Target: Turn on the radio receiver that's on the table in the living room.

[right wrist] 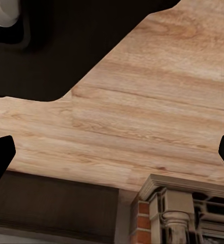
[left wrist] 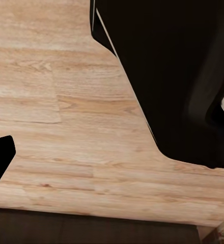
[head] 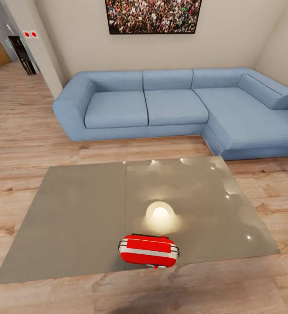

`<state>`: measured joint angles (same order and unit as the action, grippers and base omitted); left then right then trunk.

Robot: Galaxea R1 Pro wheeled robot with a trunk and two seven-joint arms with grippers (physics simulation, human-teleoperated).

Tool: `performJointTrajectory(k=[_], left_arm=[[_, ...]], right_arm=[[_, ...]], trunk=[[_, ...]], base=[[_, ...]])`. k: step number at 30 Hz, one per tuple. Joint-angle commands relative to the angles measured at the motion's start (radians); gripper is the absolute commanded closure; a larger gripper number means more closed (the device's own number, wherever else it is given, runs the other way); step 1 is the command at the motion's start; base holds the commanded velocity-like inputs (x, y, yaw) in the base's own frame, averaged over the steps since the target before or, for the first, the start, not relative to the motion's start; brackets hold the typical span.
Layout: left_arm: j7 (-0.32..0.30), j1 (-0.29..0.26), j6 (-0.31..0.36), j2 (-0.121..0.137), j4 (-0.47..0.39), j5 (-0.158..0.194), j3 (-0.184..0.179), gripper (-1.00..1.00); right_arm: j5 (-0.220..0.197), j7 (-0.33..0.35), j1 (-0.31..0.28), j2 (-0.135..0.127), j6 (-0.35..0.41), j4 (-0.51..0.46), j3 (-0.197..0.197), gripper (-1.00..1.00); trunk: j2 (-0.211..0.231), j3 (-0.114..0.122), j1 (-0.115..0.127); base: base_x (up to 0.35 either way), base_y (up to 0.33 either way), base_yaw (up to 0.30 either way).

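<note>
Blue L-shaped sofa (head: 179,107), crowd picture (head: 152,15), beige wall (head: 87,48), wood floor (head: 17,126)

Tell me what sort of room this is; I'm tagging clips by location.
Most likely a living room: a blue L-shaped sofa, a low grey table carrying a red radio, and a crowd picture on the wall.

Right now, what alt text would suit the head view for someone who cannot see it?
A small red radio receiver sits near the front edge of a glossy grey table on a light wood floor. Behind stands a blue L-shaped sofa under a crowd picture.
</note>
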<state>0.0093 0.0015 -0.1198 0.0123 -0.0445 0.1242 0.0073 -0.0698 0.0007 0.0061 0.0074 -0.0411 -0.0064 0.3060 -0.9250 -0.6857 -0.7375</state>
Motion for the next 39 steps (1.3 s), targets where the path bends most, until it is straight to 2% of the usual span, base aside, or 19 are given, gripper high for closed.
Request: performJointTrajectory(k=[1,8,14,21,23,26,29,30,31,33,36,37,38,39], left_arm=[[0.000,0.000,0.002,-0.001,0.000,-0.001,-0.003,-1.00],[0.000,0.000,0.001,-0.003,-0.005,-0.006,-0.007,-1.00],[-0.010,0.000,0.004,0.003,-0.137,-0.002,-0.004,-1.00],[-0.015,0.000,0.004,0.006,-0.209,-0.002,-0.004,-1.00],[-0.017,0.000,0.010,0.014,-0.267,-0.001,-0.003,-1.00],[-0.017,0.000,0.041,0.017,-0.368,0.000,-0.003,-1.00],[-0.017,0.000,0.162,0.019,-0.558,0.000,-0.003,-1.00],[-0.017,0.000,0.185,0.019,-0.594,0.000,-0.003,-1.00],[-0.017,0.000,0.231,0.019,-0.671,0.001,-0.003,-1.00],[-0.018,0.000,0.365,0.019,-0.904,0.001,-0.003,-1.00],[-0.027,0.000,0.436,0.018,-1.045,0.001,-0.002,-1.00],[-0.063,0.000,0.494,0.017,-1.176,0.002,-0.002,-1.00],[-0.091,0.000,0.520,0.016,-1.236,0.003,-0.001,-1.00],[-0.106,0.000,0.533,0.015,-1.263,0.003,-0.002,-1.00]], right_arm=[[0.001,-0.001,0.000,0.000,0.001,0.000,0.001,-1.00],[0.001,-0.004,0.000,0.001,0.000,-0.001,0.044,-1.00],[-0.002,-0.004,0.000,-0.002,0.001,-0.009,0.049,-1.00],[-0.004,-0.004,-0.001,-0.004,0.000,-0.051,0.050,-1.00],[-0.005,-0.003,-0.002,-0.016,0.004,-0.143,0.048,-1.00],[-0.006,-0.006,-0.007,-0.052,0.037,-0.305,0.046,-1.00],[-0.007,-0.016,-0.009,-0.120,0.181,-0.554,0.039,-1.00],[-0.007,-0.018,-0.009,-0.132,0.212,-0.596,0.038,-1.00],[-0.007,-0.025,-0.009,-0.153,0.276,-0.683,0.036,-1.00],[-0.006,-0.058,-0.009,-0.205,0.449,-0.965,0.033,-1.00],[-0.005,-0.100,-0.009,-0.230,0.520,-1.157,0.027,-1.00],[-0.005,-0.161,-0.009,-0.249,0.570,-1.334,0.009,-1.00],[-0.005,-0.195,-0.010,-0.253,0.592,-1.409,0.003,-1.00],[-0.004,-0.212,-0.011,-0.255,0.603,-1.441,0.001,-1.00]], trunk=[[0.000,0.000,0.000],[0.000,0.000,0.000],[0.000,0.000,0.000],[0.000,0.000,0.000],[0.000,0.000,0.000],[0.000,0.000,0.000],[0.000,0.000,0.000],[0.000,0.000,0.000],[0.000,0.000,0.000],[0.000,0.000,0.000],[0.000,0.000,0.000],[0.000,0.000,0.000],[0.000,0.000,0.000],[0.000,0.000,0.000]], base=[[0.000,0.000,0.000],[0.000,0.000,0.000],[0.000,0.000,0.000],[0.000,0.000,0.000],[0.000,0.000,0.000],[0.000,0.000,0.000],[0.000,0.000,0.000],[0.000,0.000,0.000],[0.000,0.000,0.000],[0.000,0.000,0.000],[0.000,0.000,0.000],[0.000,0.000,0.000],[0.000,0.000,0.000],[0.000,0.000,0.000]])
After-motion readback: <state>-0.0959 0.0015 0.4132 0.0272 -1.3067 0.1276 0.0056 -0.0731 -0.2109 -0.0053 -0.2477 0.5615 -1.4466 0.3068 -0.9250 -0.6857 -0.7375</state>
